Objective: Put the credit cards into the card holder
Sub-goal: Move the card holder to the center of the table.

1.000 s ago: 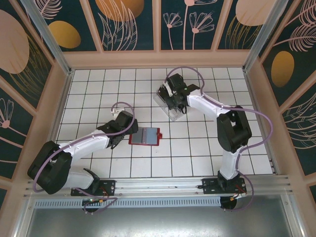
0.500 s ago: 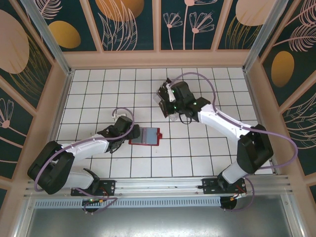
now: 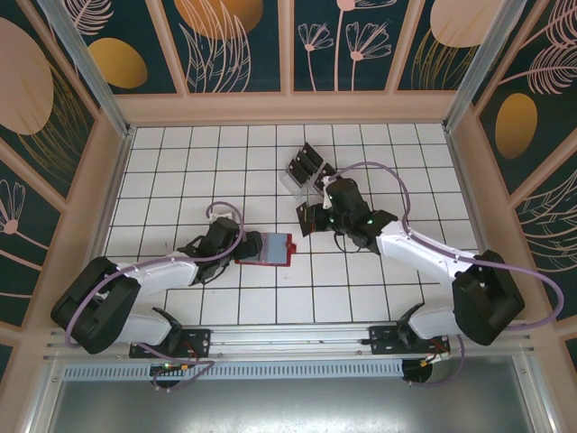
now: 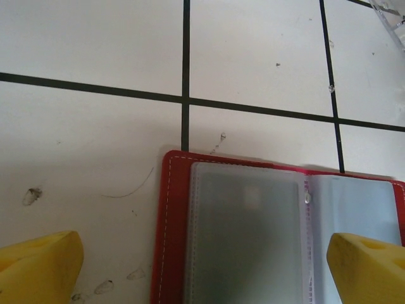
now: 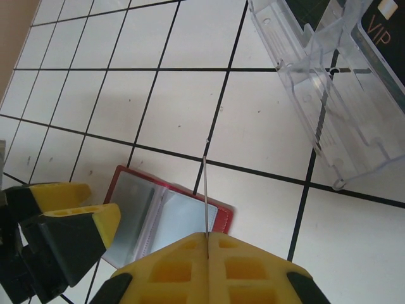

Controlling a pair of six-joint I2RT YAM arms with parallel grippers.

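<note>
right jaws: clamped on credit card (image 5: 206, 190), edge-on
card holder (image 3: 268, 248): open, at their 8 o'clock
left jaws: apart, beside it

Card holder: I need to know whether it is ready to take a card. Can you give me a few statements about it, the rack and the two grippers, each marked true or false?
1. The card holder lies open on the tiled table. True.
2. The left gripper is shut. False: its yellow fingers stand wide apart, with the open holder between them in the left wrist view.
3. The right gripper is shut on a thin credit card, seen edge-on. True.
4. The clear rack has no cards in it. False: it holds black cards.
</note>
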